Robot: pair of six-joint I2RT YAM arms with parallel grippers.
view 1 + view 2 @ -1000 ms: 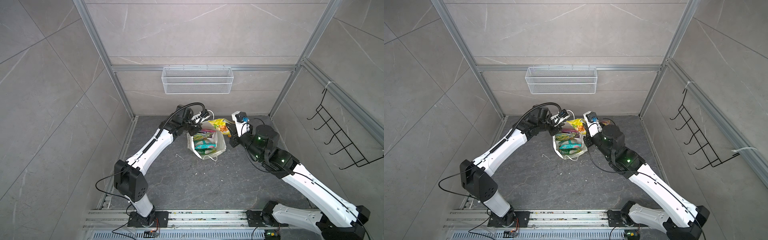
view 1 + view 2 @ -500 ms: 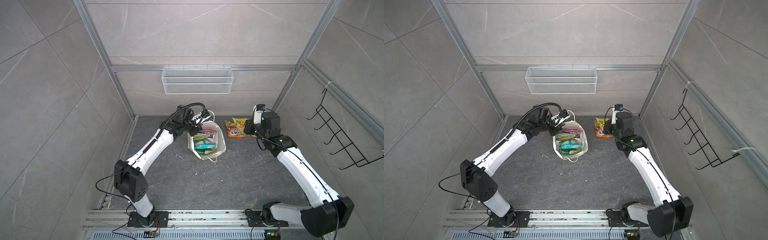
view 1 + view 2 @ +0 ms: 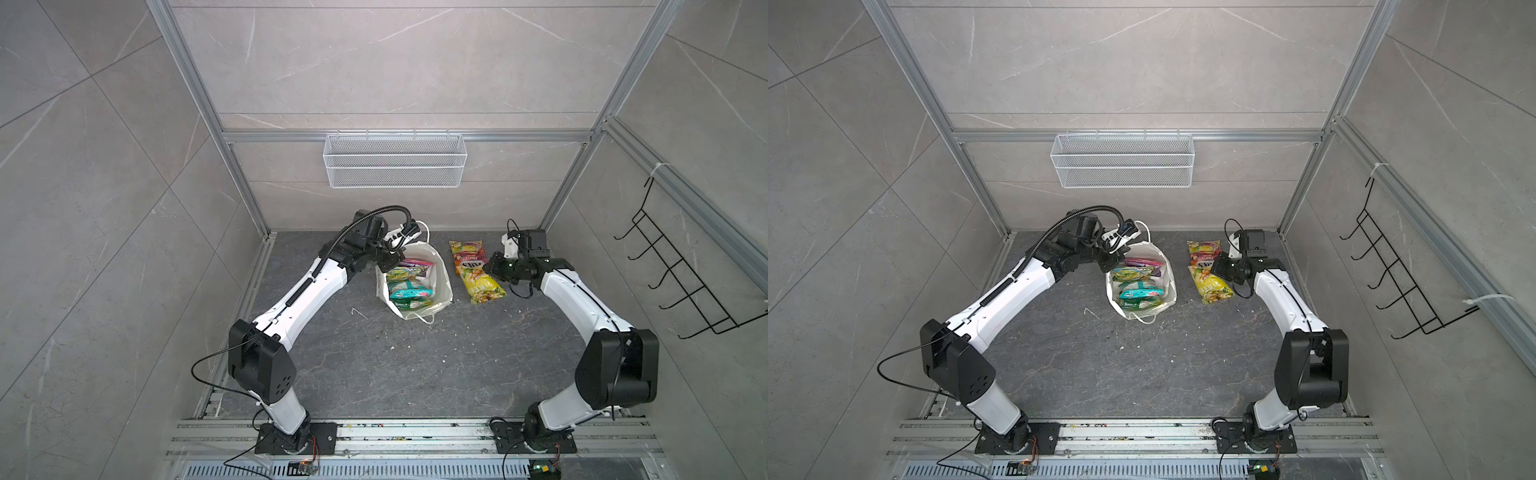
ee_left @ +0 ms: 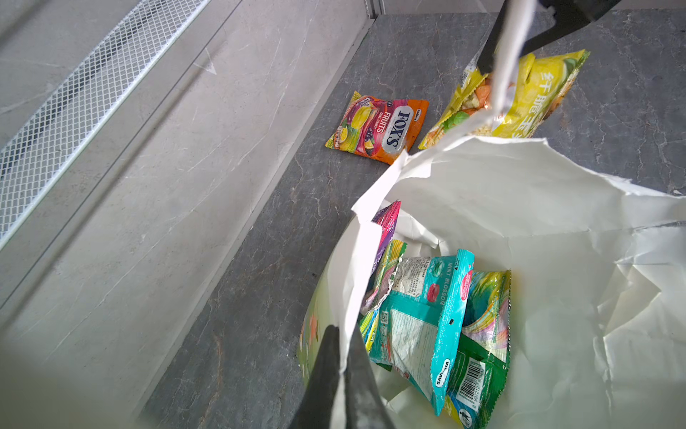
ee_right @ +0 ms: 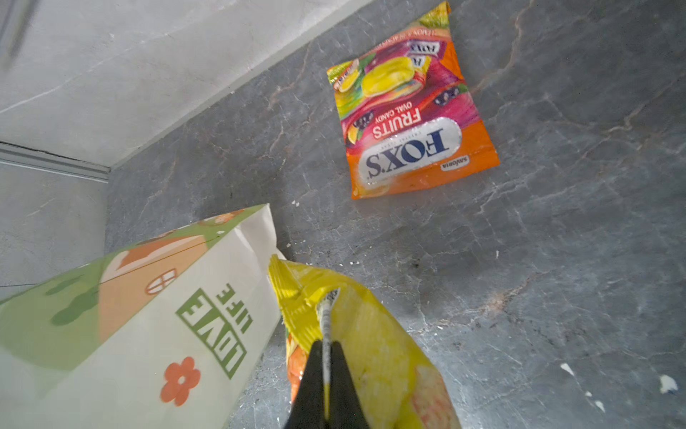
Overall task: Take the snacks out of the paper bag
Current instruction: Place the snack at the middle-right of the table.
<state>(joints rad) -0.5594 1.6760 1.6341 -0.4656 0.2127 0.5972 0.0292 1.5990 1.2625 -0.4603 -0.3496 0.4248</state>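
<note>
Left gripper (image 4: 343, 347) is clamped on the rim of the paper bag (image 3: 440, 284), pinching the paper edge on the side nearest the left arm. Bag stands upright with its mouth open, on the floor (image 3: 415, 374) toward the back wall, between the two arms in both top views (image 3: 1167, 284). Right gripper (image 5: 326, 358) is clenched on an edge of a yellow packet (image 5: 375, 356). That packet is outside the bag, just beside its "LOVE LIFE" side. In a top view the yellow packet (image 3: 484, 291) stretches along the floor on the right-arm side of the bag; can't tell if it lies flat or is partly lifted. Orange packet (image 5: 412, 122) marked FOX'S lies flat on the floor, apart from the bag, between the yellow packet and the back wall. Inside the bag: teal packet (image 4: 427, 315) on top, green packet (image 4: 479, 379) under it, purple packet (image 4: 388, 226) edge-on against the bag wall, and one more yellow-green packet, mostly hidden.
</note>
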